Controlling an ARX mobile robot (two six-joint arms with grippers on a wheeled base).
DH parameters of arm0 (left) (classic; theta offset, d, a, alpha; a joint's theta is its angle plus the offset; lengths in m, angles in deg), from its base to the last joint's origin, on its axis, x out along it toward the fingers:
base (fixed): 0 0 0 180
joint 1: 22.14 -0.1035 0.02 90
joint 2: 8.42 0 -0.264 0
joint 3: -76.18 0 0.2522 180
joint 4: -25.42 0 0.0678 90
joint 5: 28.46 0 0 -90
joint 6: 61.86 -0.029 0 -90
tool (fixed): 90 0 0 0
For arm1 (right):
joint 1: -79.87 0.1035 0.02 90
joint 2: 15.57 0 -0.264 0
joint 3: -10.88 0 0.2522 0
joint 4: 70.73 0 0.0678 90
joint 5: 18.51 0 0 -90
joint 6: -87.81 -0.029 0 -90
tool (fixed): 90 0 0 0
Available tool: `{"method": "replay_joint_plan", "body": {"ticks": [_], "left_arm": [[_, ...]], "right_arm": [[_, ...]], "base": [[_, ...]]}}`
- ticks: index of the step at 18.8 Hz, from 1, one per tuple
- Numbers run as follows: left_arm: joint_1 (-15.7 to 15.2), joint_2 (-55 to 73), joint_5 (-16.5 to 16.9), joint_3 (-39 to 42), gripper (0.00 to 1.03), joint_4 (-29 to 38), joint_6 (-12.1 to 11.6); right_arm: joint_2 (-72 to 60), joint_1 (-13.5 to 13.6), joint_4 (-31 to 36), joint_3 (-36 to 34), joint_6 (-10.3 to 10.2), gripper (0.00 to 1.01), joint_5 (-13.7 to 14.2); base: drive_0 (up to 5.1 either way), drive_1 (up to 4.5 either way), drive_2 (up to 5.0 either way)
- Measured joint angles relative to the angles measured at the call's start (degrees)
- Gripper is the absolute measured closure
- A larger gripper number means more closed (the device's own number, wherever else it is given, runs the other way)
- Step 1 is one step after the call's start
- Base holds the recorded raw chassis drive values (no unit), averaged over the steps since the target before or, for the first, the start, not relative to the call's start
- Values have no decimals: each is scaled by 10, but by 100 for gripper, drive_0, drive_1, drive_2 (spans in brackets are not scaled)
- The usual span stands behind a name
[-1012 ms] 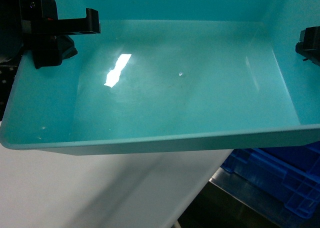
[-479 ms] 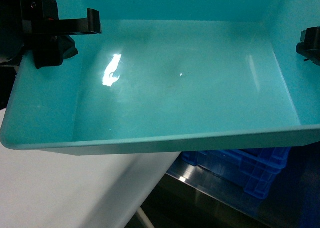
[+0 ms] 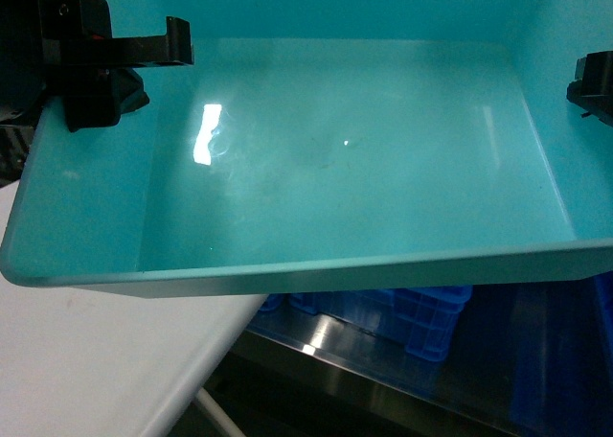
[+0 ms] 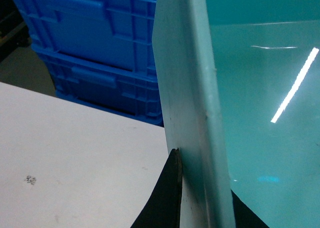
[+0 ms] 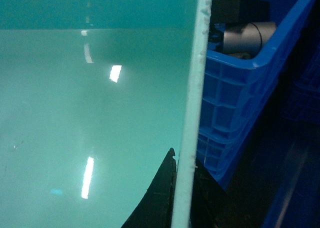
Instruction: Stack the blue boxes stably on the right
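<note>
One blue box (image 3: 287,272), a light turquoise smooth tub, fills most of the head view and hangs above the table, empty inside. My left gripper (image 3: 144,58) is shut on its left wall, one finger inside and one outside. The left wrist view shows that wall (image 4: 192,113) pinched between the black fingers of the left gripper (image 4: 202,188). At the right edge, my right gripper (image 3: 592,87) is shut on the right wall. In the right wrist view the pale rim (image 5: 192,113) runs between the fingers of the right gripper (image 5: 184,188).
A white table (image 3: 86,360) lies below the tub at the left. Dark royal-blue ribbed crates (image 3: 402,317) stand on a metal surface (image 3: 316,346) lower right. Stacked crates (image 4: 100,53) rise beyond the table. One crate (image 5: 235,98) holds a grey cylindrical object (image 5: 245,35).
The white table and the blue crates beneath have slid leftward in the head view, so my whole body has moved right, carrying the tub and both arms along. Both grips are unchanged.
</note>
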Motion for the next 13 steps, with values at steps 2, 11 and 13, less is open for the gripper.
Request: {"method": "replay_joint_plan", "body": {"ticks": [2,11,13], "left_arm": [[0,0,0,0,98,0,0],[0,0,0,0,98,0,-2],[0,0,0,0,98,0,-2]], "right_arm": [[0,0,0,0,0,94,0],[0,0,0,0,0,94,0],[0,0,0,0,0,94,0]], "base": [[-160,-160,-160],[-165,-165,-165],[-157,-157,-157]]}}
